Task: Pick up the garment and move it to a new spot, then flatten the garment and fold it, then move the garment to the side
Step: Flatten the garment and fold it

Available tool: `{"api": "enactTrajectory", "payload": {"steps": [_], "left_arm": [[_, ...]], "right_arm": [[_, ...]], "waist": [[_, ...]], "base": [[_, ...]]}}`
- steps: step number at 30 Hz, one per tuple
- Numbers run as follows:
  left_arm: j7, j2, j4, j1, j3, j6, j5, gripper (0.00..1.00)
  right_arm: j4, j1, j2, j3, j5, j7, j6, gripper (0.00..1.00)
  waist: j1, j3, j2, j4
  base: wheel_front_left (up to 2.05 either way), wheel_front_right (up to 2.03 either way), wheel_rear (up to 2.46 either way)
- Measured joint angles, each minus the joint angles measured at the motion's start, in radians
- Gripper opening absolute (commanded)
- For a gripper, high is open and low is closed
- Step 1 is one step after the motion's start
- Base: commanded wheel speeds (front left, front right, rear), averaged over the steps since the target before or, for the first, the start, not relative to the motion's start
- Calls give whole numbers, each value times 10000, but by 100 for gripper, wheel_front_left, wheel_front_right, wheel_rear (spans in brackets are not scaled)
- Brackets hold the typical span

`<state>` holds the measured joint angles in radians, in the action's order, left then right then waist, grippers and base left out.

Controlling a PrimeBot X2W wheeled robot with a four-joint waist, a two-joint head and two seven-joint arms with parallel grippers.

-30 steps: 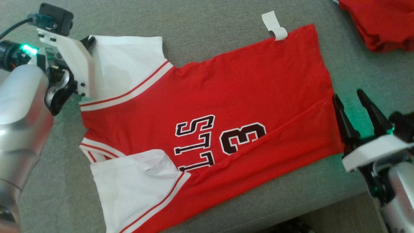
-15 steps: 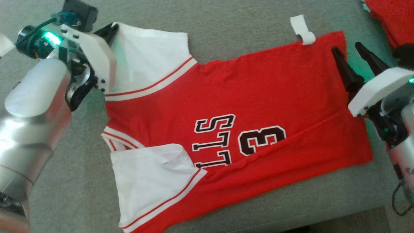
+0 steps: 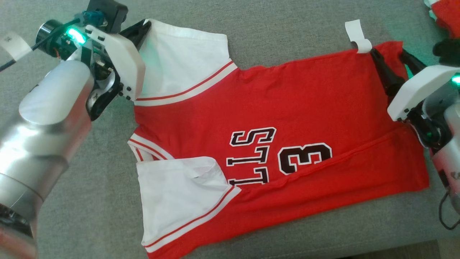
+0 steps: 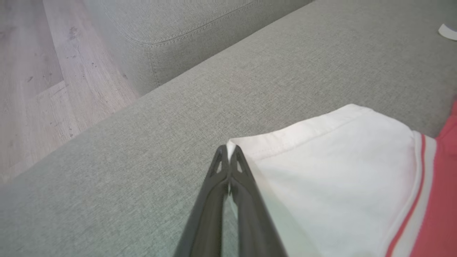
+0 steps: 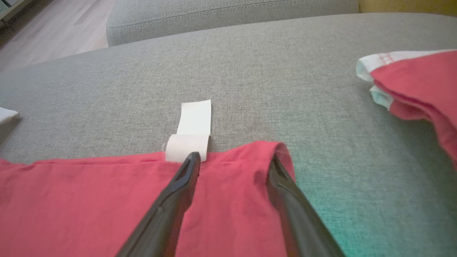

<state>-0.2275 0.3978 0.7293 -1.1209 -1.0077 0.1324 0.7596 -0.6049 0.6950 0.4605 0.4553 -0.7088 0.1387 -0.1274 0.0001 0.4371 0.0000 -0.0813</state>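
Observation:
The garment (image 3: 287, 108), a red jersey with white sleeves and black lettering, lies spread on the grey sofa cushion (image 3: 273, 28). At the garment's far left, my left gripper (image 3: 145, 24) is shut on the corner of the far white sleeve (image 4: 339, 171); in the left wrist view its tips (image 4: 228, 151) pinch the sleeve hem. My right gripper (image 3: 389, 54) stands open over the far right corner of the red hem. In the right wrist view the gripper (image 5: 234, 159) straddles that corner, with the cloth curled up against the right finger (image 5: 285, 189).
A white paper tag (image 3: 355, 36) sticks out past the hem, just beyond my right gripper's left finger. Another red garment (image 5: 417, 82) lies at the far right. The cushion's front edge (image 3: 395, 248) runs close below the jersey. Wooden floor (image 4: 35, 89) lies beyond the sofa's left end.
The camera has shifted. My right gripper has moved along the hem from its near part to the far corner and its fingers now rest on the cloth. The left gripper keeps its hold.

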Motion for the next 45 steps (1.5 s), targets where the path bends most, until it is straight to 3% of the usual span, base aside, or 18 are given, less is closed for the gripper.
{"api": "enactTrajectory", "payload": {"steps": [2, 4, 6, 7, 18, 25, 31, 36, 39, 45], "left_arm": [[54, 4, 12, -43, -79, 0, 69, 0], [90, 6, 27, -62, -224, 0, 132, 0], [98, 2, 46, -66, -330, 0, 163, 0], [104, 6, 69, -71, -360, 0, 165, 0], [2217, 4, 529, -546, -293, -4, 138, 0], [3315, -199, 825, -898, 10, -2, 192, 0], [3676, -236, 686, -623, -44, -2, 470, 0], [4219, 4, -46, 593, -224, -4, 696, 0], [4414, 303, -717, 1509, -265, -278, 709, 0], [4552, 989, -2644, 3433, -303, -1262, 957, 0]], "right_arm": [[-184, 96, 12, 169, -79, -115, 0, 81], [-345, 187, 38, 257, -130, -259, 0, 49], [-569, 315, 73, 337, -130, -389, 0, 4], [-639, 381, 94, 382, -132, -439, 0, 0], [-1112, 1186, 173, 652, -654, -1492, 0, 0], [-1131, 1445, 688, 767, -1287, -1756, 0, 0], [-968, 1112, 1024, 966, -1707, -1839, 0, 0], [-652, 72, 1275, 1141, -2184, -1998, 0, 0], [-495, -569, 1436, 1174, -2399, -2105, 0, 0], [-259, -1772, 1584, 1175, -2694, -2280, 0, 0]], "waist": [[0, -23, 0, 19], [-1, -33, 0, 36], [0, -36, 0, 56], [-1, -38, 0, 65], [0, -259, 0, 30], [-1, -822, 0, 142], [-2, -1218, 0, 363], [-2, -1611, 0, 655], [-2, -1870, 1, 810], [-3, -2455, 1, 1036]], "base": [[0, 0, 0], [0, 0, 0], [0, 0, 0], [0, 0, 0], [0, 0, 0], [0, 0, 0], [0, 0, 0], [0, 0, 0], [0, 0, 0], [0, 0, 0]]}}
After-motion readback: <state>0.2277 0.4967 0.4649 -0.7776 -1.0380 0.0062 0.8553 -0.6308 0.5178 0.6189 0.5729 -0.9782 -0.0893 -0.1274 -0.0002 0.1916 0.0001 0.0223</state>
